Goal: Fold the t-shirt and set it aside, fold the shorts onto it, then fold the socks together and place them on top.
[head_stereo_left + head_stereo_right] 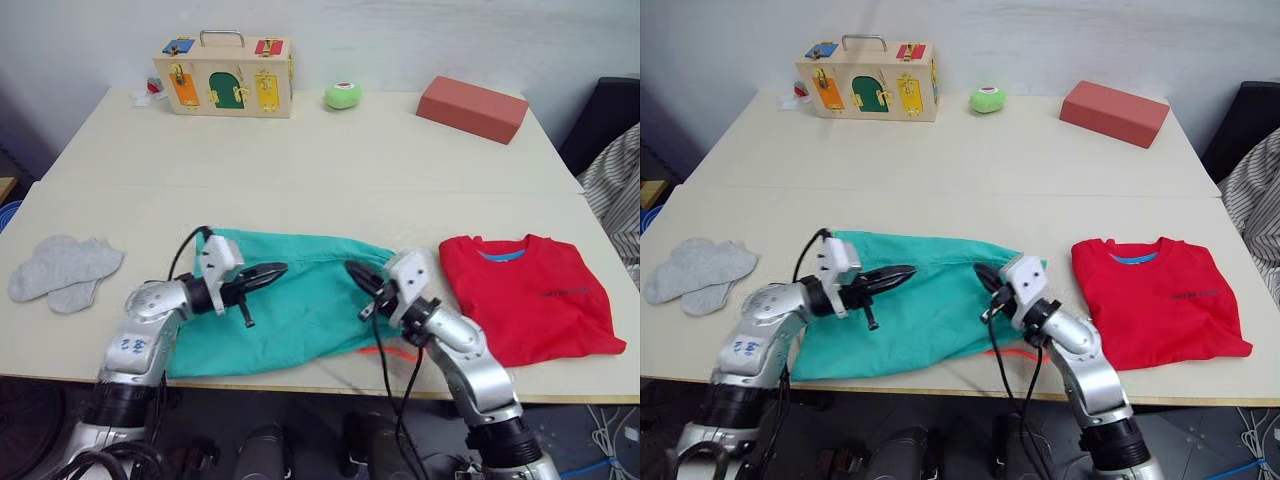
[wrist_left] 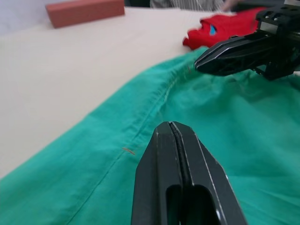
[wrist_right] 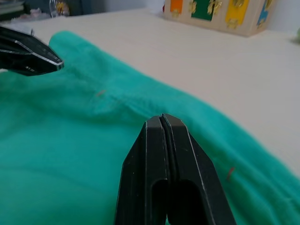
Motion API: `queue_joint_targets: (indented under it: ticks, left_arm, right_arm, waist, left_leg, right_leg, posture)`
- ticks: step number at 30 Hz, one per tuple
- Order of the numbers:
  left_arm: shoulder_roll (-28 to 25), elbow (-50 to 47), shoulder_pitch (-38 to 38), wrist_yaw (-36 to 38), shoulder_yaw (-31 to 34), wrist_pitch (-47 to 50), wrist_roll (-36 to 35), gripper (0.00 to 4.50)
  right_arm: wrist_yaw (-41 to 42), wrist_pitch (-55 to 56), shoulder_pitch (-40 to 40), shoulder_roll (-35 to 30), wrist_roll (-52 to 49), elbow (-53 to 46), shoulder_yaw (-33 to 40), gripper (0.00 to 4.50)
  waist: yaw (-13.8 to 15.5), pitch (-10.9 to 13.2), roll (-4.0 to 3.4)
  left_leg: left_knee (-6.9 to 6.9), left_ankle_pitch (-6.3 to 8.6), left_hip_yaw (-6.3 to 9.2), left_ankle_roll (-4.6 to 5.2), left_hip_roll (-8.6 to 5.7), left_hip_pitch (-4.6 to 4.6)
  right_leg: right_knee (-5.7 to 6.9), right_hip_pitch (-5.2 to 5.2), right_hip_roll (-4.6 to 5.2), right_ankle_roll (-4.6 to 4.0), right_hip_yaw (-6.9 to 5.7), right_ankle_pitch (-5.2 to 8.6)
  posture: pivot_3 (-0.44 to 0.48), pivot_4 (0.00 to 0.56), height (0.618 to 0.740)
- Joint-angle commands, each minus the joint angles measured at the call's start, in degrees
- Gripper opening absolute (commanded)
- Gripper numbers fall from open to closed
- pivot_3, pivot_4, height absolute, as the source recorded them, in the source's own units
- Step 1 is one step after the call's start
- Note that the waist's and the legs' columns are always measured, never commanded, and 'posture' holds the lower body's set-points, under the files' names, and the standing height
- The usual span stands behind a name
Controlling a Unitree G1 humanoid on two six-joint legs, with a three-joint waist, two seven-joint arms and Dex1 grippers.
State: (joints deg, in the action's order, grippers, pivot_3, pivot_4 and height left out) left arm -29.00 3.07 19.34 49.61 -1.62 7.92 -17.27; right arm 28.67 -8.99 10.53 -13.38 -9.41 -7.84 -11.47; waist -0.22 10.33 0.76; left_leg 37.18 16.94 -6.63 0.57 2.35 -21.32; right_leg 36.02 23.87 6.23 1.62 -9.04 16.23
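The teal-green shorts lie flat at the table's front centre, with an orange-pink drawstring peeking out at their near right edge. The red t-shirt rests folded to their right, its blue label showing at the neck. Far left on the table lie the grey socks, overlapping each other. My left gripper is over the left half of the shorts and my right gripper over the right half. Their tips point at each other. Both are shut with nothing between the fingers, just above the cloth.
A wooden latch box, a green ball and a red-brown block stand along the far edge. Striped cloth hangs beyond the table's right side. The shorts reach nearly to the table's front edge.
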Motion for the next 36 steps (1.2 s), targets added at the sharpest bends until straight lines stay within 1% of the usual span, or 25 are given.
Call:
queue_joint_targets:
  ticks: [1,3,6,8,10,11,13,14,16,18,19,22,24,25,28,30,33,36]
  left_arm:
    - [1.1,6.9,2.0,-2.9,-0.6,-1.9,3.9,0.00]
    - [1.0,10.7,2.4,-4.3,-0.4,-3.3,5.9,0.00]
    - [1.4,13.0,1.7,-5.9,1.2,-4.0,6.1,0.00]
    - [1.4,12.3,-0.1,-5.4,2.6,-4.2,4.4,0.00]
    - [2.8,8.0,-0.8,-2.6,5.0,-2.2,-1.8,0.00]
    - [3.0,6.1,-0.7,-1.1,5.6,-1.5,-3.9,0.00]
    - [2.4,4.0,-0.5,1.9,5.1,-1.7,-4.9,0.00]
    - [2.0,3.4,-0.2,3.4,4.7,-1.9,-5.0,0.00]
    - [1.4,2.7,0.5,5.9,3.9,-2.3,-4.9,0.00]
    - [0.9,2.9,1.7,8.5,2.8,-2.9,-4.5,0.00]
    - [0.6,3.3,2.2,9.8,2.2,-3.6,-4.2,0.00]
    - [0.5,4.9,3.4,12.7,0.8,-5.3,-3.3,0.00]
    - [1.0,6.3,3.6,13.7,-0.1,-6.5,-2.6,0.00]
    - [1.2,7.4,3.9,14.1,-0.5,-7.1,-2.2,0.00]
    - [1.7,9.7,4.6,15.1,-1.9,-8.5,-0.7,0.00]
    - [2.3,11.2,5.2,14.9,-2.2,-8.9,-0.3,0.00]
    - [2.9,13.8,6.3,13.8,-2.4,-9.1,1.0,0.00]
    - [2.8,15.8,6.6,13.6,-2.7,-9.1,2.3,0.00]
  right_arm:
    - [-1.0,4.5,-0.6,-0.8,3.7,2.2,-0.5,0.02]
    - [-0.8,6.0,-3.0,-1.8,3.5,1.8,1.1,0.02]
    - [0.1,8.7,-6.4,-3.9,2.2,0.6,4.2,0.02]
    - [3.8,6.9,-9.8,-3.9,-8.6,-5.5,9.0,0.02]
    - [4.1,0.0,-10.6,-3.7,-21.2,-14.0,12.8,0.02]
    - [3.4,-4.0,-10.9,-4.8,-25.2,-17.5,14.0,0.18]
    - [2.1,-11.3,-13.0,-8.0,-33.1,-23.4,16.9,0.63]
    - [0.5,-14.6,-14.3,-9.7,-36.7,-25.9,18.7,0.93]
    - [-3.8,-20.8,-17.3,-12.8,-46.1,-29.9,22.7,1.63]
    - [-9.2,-26.6,-21.8,-17.2,-57.9,-32.8,26.5,2.36]
    - [-13.3,-28.6,-24.9,-19.6,-65.7,-33.7,28.3,2.69]
    - [-22.8,-31.3,-33.7,-25.9,-83.4,-35.7,31.2,3.73]
    - [-25.1,-32.3,-39.4,-28.7,-90.3,-36.8,31.4,4.45]
    - [-26.5,-32.4,-41.0,-29.9,-92.9,-37.5,30.5,4.48]
    - [-35.7,-29.2,-41.2,-28.0,-95.5,-36.2,25.9,4.48]
    - [-40.2,-27.8,-39.0,-25.9,-93.9,-34.4,23.1,4.48]
    - [-46.9,-25.8,-34.1,-21.7,-90.9,-31.2,18.9,4.48]
    - [-50.6,-25.0,-29.4,-18.1,-87.0,-28.4,16.1,4.48]
  waist:
    - [0.0,0.0,0.00]
    - [0.0,0.0,0.00]
    - [0.2,0.0,0.01]
    - [0.4,0.0,0.01]
    - [0.3,0.0,0.01]
    - [0.2,0.1,0.01]
    - [0.2,0.1,0.03]
    - [0.2,0.1,0.04]
    - [0.4,0.1,0.04]
    - [0.7,0.1,0.02]
    - [0.9,0.1,0.01]
    - [1.5,0.2,0.07]
    - [1.6,0.2,0.09]
    - [1.6,0.2,0.11]
    - [1.5,0.3,0.33]
    - [1.6,0.4,0.42]
    - [1.7,0.4,0.44]
    - [1.6,0.4,0.44]
  left_leg:
    - [-0.01,0.00,0.00,0.00,0.00,0.01]
    - [-0.01,0.01,-0.01,0.00,0.00,-0.01]
    - [-0.02,0.04,-0.01,-0.03,0.02,-0.01]
    - [0.01,0.12,-0.01,0.10,-0.01,0.00]
    - [0.02,0.19,0.02,0.18,0.00,0.03]
    - [0.03,0.21,0.01,0.20,0.00,0.01]
    - [0.10,0.21,0.03,0.21,0.01,0.02]
    - [0.09,0.20,0.06,0.21,0.03,0.02]
    - [0.02,0.21,0.09,0.17,0.07,0.10]
    - [-0.03,0.20,0.09,0.15,0.06,0.09]
    - [-0.03,0.20,0.08,0.15,0.05,0.07]
    - [-0.01,0.23,0.06,0.20,0.05,0.02]
    - [-0.01,0.24,0.05,0.21,0.05,0.01]
    - [-0.02,0.24,0.05,0.22,0.06,0.02]
    - [0.00,0.24,0.05,0.21,0.16,0.01]
    - [0.03,0.24,0.04,0.19,0.28,-0.06]
    - [0.04,0.24,0.03,0.18,0.33,-0.16]
    - [0.00,0.28,0.01,0.13,0.34,-0.17]
  right_leg:
    - [-0.01,0.00,0.00,0.00,0.00,0.00]
    - [-0.04,0.01,0.00,0.00,0.00,0.00]
    - [-0.08,-0.01,-0.01,0.01,-0.01,0.01]
    - [-0.12,-0.08,0.04,0.03,-0.01,0.01]
    - [-0.18,-0.14,0.06,0.07,0.01,-0.01]
    - [-0.19,-0.14,0.08,0.11,0.02,-0.02]
    - [-0.16,-0.14,0.09,0.14,0.05,-0.04]
    - [-0.17,-0.15,0.09,0.14,0.03,-0.04]
    - [-0.19,-0.19,0.07,0.10,0.01,-0.02]
    - [-0.21,-0.18,0.05,0.07,0.00,0.00]
    - [-0.24,-0.18,0.05,0.07,0.00,0.00]
    - [-0.35,-0.20,0.04,0.10,0.00,-0.02]
    - [-0.38,-0.20,0.03,0.12,0.00,-0.03]
    - [-0.41,-0.21,0.01,0.14,0.01,-0.01]
    - [-0.45,-0.22,-0.11,0.30,0.02,0.02]
    - [-0.59,-0.21,-0.26,0.50,0.06,0.08]
    - [-0.70,-0.16,-0.37,0.55,0.14,0.06]
    - [-0.68,-0.12,-0.39,0.46,0.17,0.01]
  posture:
    - [0.000,0.150,0.740]
    - [0.000,0.150,0.740]
    - [0.000,0.150,0.740]
    - [0.000,0.150,0.740]
    - [0.000,0.150,0.740]
    - [0.000,0.150,0.740]
    - [0.000,0.150,0.740]
    - [0.000,0.150,0.740]
    - [0.000,0.150,0.740]
    - [0.000,0.150,0.740]
    - [0.000,0.150,0.740]
    - [0.000,0.150,0.740]
    - [0.000,0.150,0.740]
    - [0.000,0.150,0.740]
    - [0.000,0.150,0.740]
    - [0.000,0.150,0.740]
    - [0.000,0.150,0.740]
    - [0.000,0.150,0.740]
